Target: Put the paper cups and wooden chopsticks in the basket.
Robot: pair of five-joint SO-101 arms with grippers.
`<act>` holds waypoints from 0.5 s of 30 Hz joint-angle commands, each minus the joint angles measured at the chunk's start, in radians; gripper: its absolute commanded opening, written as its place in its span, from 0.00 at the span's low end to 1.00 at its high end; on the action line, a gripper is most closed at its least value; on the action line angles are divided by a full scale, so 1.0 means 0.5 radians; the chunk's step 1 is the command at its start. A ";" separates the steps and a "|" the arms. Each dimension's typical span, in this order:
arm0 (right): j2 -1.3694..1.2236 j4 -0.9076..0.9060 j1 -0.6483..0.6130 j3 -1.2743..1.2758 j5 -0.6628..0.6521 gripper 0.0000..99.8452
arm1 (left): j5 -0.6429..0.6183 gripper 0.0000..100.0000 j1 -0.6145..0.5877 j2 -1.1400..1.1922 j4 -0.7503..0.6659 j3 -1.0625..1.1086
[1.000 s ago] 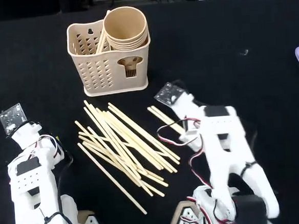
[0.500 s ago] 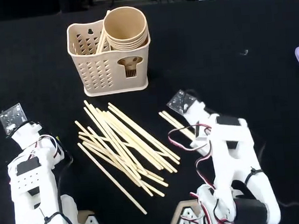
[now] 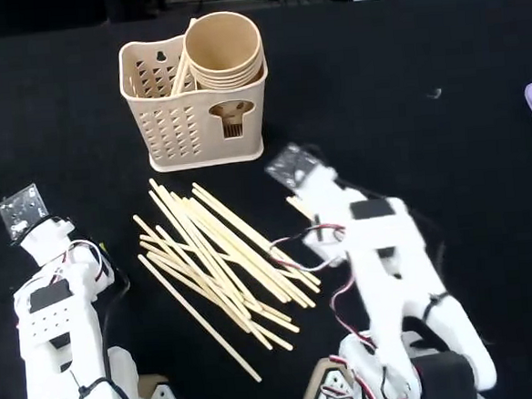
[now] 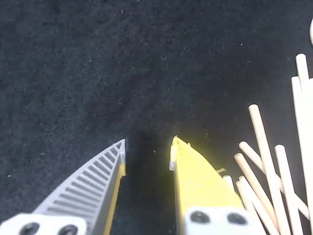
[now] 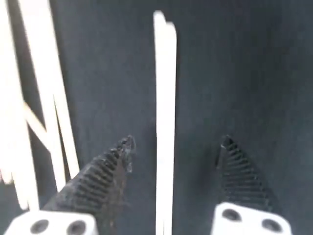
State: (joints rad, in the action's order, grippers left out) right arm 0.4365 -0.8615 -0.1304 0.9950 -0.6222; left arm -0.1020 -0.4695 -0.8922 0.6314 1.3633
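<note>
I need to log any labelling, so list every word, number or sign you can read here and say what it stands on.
No readable text in any view.
basket: punched holes and a cut-out shape on the front wall, no lettering.
paper cups: plain, no print visible.
chopsticks: bare wood, unmarked.
small boards at the arms' wrists: any markings are too small to read.
</note>
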 commanded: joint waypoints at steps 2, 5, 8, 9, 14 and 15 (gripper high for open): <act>-0.284 0.181 -0.092 -0.247 0.071 0.27 | 0.021 0.15 0.020 -0.040 0.009 -0.017; -0.548 0.242 -0.080 -0.327 0.064 0.27 | 0.021 0.15 0.020 -0.040 0.009 -0.017; -0.763 0.233 -0.068 -0.425 -0.003 0.27 | 0.021 0.15 0.020 -0.040 0.009 -0.017; -0.815 0.224 -0.058 -0.450 -0.028 0.27 | 0.021 0.15 0.020 -0.040 0.009 -0.017; -0.882 -0.052 -0.052 -0.548 -0.249 0.05 | 0.021 0.15 0.020 -0.043 0.009 -0.017; -0.873 -0.101 -0.055 -0.542 -0.304 0.00 | 0.021 0.15 0.020 -0.043 0.009 -0.017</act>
State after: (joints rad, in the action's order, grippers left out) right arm 0.0054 -0.8447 -0.1580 0.7403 -0.6958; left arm -0.1020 -0.4695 -0.8922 0.6314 1.3633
